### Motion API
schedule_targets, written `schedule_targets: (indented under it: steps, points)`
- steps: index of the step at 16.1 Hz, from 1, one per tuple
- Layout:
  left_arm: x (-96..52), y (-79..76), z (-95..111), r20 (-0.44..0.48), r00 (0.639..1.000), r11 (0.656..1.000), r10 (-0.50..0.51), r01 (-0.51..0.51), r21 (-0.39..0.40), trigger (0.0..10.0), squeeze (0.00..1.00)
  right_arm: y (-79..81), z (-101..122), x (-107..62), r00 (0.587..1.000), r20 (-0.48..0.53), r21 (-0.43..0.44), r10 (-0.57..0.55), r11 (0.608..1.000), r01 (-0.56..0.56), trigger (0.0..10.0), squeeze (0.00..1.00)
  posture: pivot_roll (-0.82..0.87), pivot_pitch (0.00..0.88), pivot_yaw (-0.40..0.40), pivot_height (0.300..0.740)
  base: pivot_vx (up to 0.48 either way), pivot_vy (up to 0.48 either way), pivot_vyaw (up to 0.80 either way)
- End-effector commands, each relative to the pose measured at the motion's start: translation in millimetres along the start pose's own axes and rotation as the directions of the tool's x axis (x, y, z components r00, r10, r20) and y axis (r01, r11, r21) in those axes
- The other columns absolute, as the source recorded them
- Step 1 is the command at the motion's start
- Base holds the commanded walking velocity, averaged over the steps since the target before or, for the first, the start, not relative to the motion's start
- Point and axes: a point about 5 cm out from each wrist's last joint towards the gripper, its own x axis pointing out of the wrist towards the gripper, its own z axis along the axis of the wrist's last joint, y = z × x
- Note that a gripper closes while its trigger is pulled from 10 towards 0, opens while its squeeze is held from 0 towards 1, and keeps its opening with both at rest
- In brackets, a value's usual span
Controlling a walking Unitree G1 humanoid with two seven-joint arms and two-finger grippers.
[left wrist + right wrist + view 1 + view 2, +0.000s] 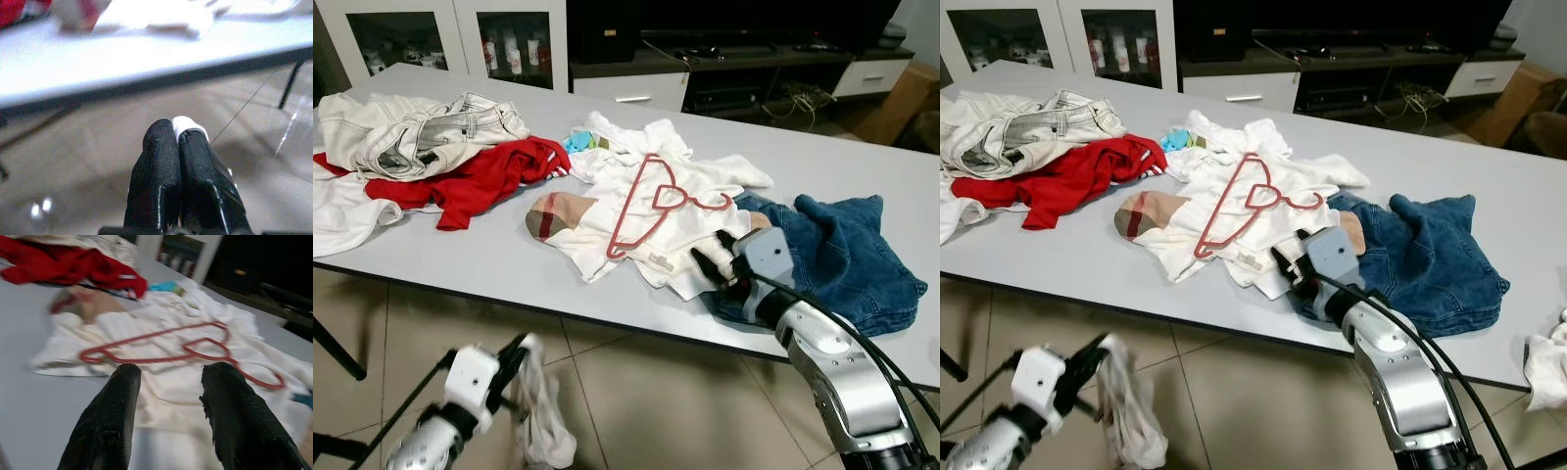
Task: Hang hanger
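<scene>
A red wire hanger (651, 206) lies flat on a white garment (695, 191) in the middle of the grey table (489, 259). My right gripper (712, 250) hovers open at the garment's near edge, just short of the hanger (161, 350), with nothing between its fingers (117, 401). My left gripper (519, 348) hangs low in front of the table, below its edge. It is shut on a white cloth (543, 411) that dangles toward the floor; a white scrap (188, 125) shows at its fingertips.
A pale jeans pile (421, 132) and a red garment (489, 176) lie at the table's left. Blue jeans (842, 255) lie right of the white garment. Another white cloth (1547, 367) sits at the right edge. A cabinet (636, 88) stands behind.
</scene>
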Motion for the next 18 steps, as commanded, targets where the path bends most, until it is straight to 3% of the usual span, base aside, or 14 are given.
schedule_targets:
  steps: [1, 4, 8, 11, 12, 14, 16, 17, 18]
  points:
    - [5.9, -3.8, 14.3, 0.037, 0.996, 0.997, -0.077, 0.075, 0.034, 10.0, 0.0, -0.9, 2.5, -3.6, 1.0, 0.01, 0.004, 0.025, 1.0, -0.025, 10.0, 0.0, 0.06, 0.0, -0.077, 0.74, 0.0, 0.0, 0.0]
    - [7.1, -2.0, 47.7, 0.088, 0.962, 0.966, -0.257, 0.254, 0.043, 10.0, 0.0, 3.4, 1.3, -4.6, 0.994, -0.003, 0.032, 0.107, 0.994, -0.107, 10.0, 0.0, 0.07, 0.0, -0.078, 0.74, 0.0, 0.0, 0.0]
    - [8.1, 8.5, 68.4, 0.091, 0.938, 0.942, -0.334, 0.328, 0.073, 10.0, 0.0, 7.7, -7.5, -6.7, 0.985, -0.05, 0.041, 0.164, 0.986, -0.162, 10.0, 0.0, 0.07, 0.0, -0.076, 0.74, 0.0, 0.0, 0.0]
    - [4.8, 16.4, 96.3, 0.131, 0.902, 0.911, -0.411, 0.412, 0.02, 10.0, 0.0, 6.6, -9.7, -6.8, 0.985, -0.058, 0.058, 0.164, 0.985, -0.161, 10.0, 0.0, 0.07, 0.0, -0.074, 0.74, 0.0, 0.0, 0.0]
    - [1.8, 16.2, 101.8, 0.128, 0.875, 0.881, -0.466, 0.472, -0.022, 10.0, 0.0, 6.4, -10.3, -6.4, 0.984, -0.062, 0.058, 0.167, 0.985, -0.163, 10.0, 0.0, 0.07, 0.0, -0.074, 0.74, 0.0, 0.0, 0.0]
    - [-11.6, 9.4, 107.7, 0.102, 0.79, 0.784, -0.605, 0.613, -0.095, 10.0, 0.0, 5.5, -10.8, -5.2, 0.983, -0.068, 0.052, 0.17, 0.985, -0.167, 10.0, 0.0, 0.07, 0.0, -0.074, 0.74, 0.0, 0.0, 0.0]
    - [-21.4, 2.0, 109.3, 0.067, 0.732, 0.719, -0.679, 0.68, -0.142, 10.0, 0.0, 2.2, -10.8, -3.6, 0.985, -0.071, 0.049, 0.16, 0.986, -0.156, 10.0, 0.0, 0.07, 0.0, -0.072, 0.74, 0.0, 0.0, 0.0]
    - [-23.1, 0.1, 111.3, 0.067, 0.72, 0.706, -0.691, 0.691, -0.155, 10.0, 0.0, 1.4, -10.6, -3.1, 0.985, -0.071, 0.05, 0.157, 0.987, -0.154, 10.0, 0.0, 0.07, 0.0, -0.072, 0.74, 0.0, 0.0, 0.0]
    - [-18.9, 4.8, 122.6, 0.127, 0.739, 0.721, -0.661, 0.673, -0.161, 10.0, 0.0, 3.3, -10.4, -2.8, 0.983, -0.068, 0.062, 0.17, 0.984, -0.166, 10.0, 0.0, 0.07, 0.0, -0.074, 0.74, 0.0, 0.0, 0.0]
